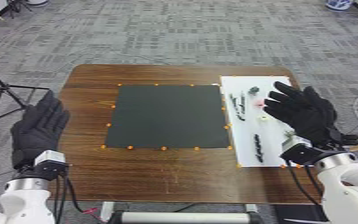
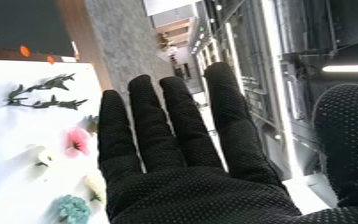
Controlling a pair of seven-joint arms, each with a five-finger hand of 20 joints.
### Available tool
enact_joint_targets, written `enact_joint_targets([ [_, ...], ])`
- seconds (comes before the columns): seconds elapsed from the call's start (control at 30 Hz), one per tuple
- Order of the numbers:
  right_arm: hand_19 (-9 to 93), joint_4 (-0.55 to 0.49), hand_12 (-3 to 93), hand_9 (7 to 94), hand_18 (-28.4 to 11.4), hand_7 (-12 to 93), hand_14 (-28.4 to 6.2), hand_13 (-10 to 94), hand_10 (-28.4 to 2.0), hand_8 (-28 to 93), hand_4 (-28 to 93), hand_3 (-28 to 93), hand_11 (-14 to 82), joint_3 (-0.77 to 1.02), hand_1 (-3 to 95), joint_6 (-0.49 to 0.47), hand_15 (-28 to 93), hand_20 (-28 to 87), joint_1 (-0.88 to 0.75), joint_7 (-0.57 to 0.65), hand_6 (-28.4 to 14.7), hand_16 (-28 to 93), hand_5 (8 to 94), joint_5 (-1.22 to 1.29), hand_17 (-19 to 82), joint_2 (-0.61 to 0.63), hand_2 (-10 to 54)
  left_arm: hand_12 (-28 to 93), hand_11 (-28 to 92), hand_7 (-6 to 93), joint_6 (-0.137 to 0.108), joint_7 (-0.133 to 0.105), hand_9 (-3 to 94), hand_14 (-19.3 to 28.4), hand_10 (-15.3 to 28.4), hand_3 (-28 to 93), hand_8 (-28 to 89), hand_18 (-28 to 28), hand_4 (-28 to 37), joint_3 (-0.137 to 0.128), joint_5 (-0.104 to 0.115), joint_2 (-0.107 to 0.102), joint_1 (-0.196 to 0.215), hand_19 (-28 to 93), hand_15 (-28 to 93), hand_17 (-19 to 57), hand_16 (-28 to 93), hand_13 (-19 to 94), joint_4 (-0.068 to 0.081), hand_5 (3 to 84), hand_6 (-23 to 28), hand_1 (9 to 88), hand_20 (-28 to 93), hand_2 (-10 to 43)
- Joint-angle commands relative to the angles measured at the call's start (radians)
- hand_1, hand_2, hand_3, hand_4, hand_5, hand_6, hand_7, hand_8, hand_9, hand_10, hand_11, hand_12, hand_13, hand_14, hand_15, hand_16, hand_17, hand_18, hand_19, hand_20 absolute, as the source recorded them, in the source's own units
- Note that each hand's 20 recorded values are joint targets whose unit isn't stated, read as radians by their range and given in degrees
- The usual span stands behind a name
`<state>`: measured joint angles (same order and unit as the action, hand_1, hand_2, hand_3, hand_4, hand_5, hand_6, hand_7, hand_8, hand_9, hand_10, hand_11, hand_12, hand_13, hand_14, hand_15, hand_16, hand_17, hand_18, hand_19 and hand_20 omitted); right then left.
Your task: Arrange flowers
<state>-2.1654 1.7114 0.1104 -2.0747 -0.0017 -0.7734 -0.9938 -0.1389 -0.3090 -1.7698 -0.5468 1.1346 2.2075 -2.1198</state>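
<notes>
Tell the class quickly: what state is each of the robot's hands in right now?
Left hand: open, holding nothing.
Right hand: open, holding nothing.

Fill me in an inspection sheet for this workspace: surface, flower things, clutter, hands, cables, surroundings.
Surface: brown wooden table, with a dark mat in the middle and a white sheet on the right; orange dots edge both.
Job's things: pink flower, blue-green flower, pale flowers and leafy sprigs, lying on the sheet.
Clutter: nothing seen.
Left hand: open, by the table's left edge.
Right hand: open, above the sheet's right edge.
Cables: black cables at both wrists.
Surroundings: grey carpet; black stand at left.
</notes>
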Motion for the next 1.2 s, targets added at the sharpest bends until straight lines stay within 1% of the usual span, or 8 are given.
enact_joint_targets([
  [0.03,36,-0.003,16.3,41.3,-17.4,13,-15.9,30,-17.5,-9,-22,75,4.8,0.002,10.6,0.002,13,15,-0.007,0.004,-4.7,22,45.4,0.003,8,-0.005,12.4,3,12,4.4,0.002,-0.002,21.6,7.6,12.3,72,-8,6.2,-28.3,-0.004,-0.012,0.01,0.012,21,7,-4.6,-4,14,-0.013,35.6,7.6,25.2,6,14.0],
  [0.43,37,-0.017,15.8,46.2,-18.1,13,-14.4,36,-13.1,-9,-22,75,7.0,0.013,11.9,0.058,15,15,0.0,0.041,-4.5,22,47.6,-0.079,9,0.008,12.3,3,13,4.6,0.007,0.007,22.1,8.0,12.6,72,-8,6.2,-28.3,-0.01,-0.013,0.011,0.007,21,8,-4.5,-4,14,-0.012,36.2,7.7,25.1,6,14.0],
  [0.57,50,-0.037,14.1,51.3,-19.0,12,-13.3,44,-14.3,-10,-22,75,9.7,-0.001,14.4,0.155,26,20,-0.005,0.086,-6.4,20,52.4,-0.309,12,0.039,11.2,4,14,5.0,0.009,0.008,23.0,8.7,12.8,71,-7,6.4,-28.3,-0.017,-0.015,0.011,0.004,22,9,-4.4,-4,15,-0.011,37.3,8.1,25.1,6,14.0],
  [0.73,64,-0.042,16.7,64.9,-21.0,14,-13.9,55,-16.8,-10,-24,73,17.3,-0.118,17.2,0.423,49,29,0.026,0.257,-6.9,23,62.5,-0.808,20,0.089,5.7,5,15,6.0,0.008,0.007,25.4,10.4,14.1,72,-7,6.6,-28.3,-0.022,-0.013,0.015,0.012,22,11,-4.4,-4,17,-0.014,38.7,8.7,24.9,6,14.1],
  [0.83,69,-0.069,22.2,67.7,-21.6,21,-14.1,55,-15.7,-10,-24,72,25.1,-0.094,18.6,0.294,59,33,0.005,0.411,-5.0,28,65.0,-1.048,22,0.097,0.7,6,16,6.3,0.001,0.008,26.2,11.2,14.4,71,-7,6.7,-28.3,-0.025,-0.007,0.015,0.016,22,12,-4.4,-4,18,-0.018,39.4,9.0,24.9,6,14.2],
  [0.93,70,-0.086,31.1,62.1,-21.9,33,-15.2,53,-15.8,-11,-25,72,35.6,-0.082,18.8,0.189,66,37,-0.023,0.477,-4.4,32,59.1,-1.142,22,0.099,-4.5,7,16,6.5,0.001,0.006,26.8,12.0,14.6,71,-7,7.1,-28.3,-0.025,0.014,0.013,0.012,23,13,-4.6,-3,18,-0.017,39.7,9.1,24.8,6,14.2],
  [1.03,73,-0.099,43.5,52.1,-22.2,47,-16.3,51,-17.0,-15,-26,70,52.8,-0.09,20.0,0.096,75,40,-0.025,0.543,-4.6,37,51.1,-1.236,23,0.094,-9.1,7,16,6.6,0.002,0.008,27.3,12.7,14.9,71,-7,7.3,-28.3,-0.023,0.01,0.012,0.01,23,15,-4.7,-3,19,-0.016,39.9,9.2,24.8,6,14.3],
  [1.2,76,-0.08,52.5,49.8,-22.9,58,-16.7,52,-16.9,-20,-27,68,61.6,-0.226,22.6,-0.012,79,43,0.064,0.694,-5.7,44,47.3,-1.506,25,0.129,-9.5,8,16,6.6,0.002,0.013,28.0,12.9,15.0,71,-7,7.5,-28.3,-0.024,0.011,0.003,0.003,24,16,-4.9,-3,19,-0.012,40.1,9.4,24.7,6,14.3],
])
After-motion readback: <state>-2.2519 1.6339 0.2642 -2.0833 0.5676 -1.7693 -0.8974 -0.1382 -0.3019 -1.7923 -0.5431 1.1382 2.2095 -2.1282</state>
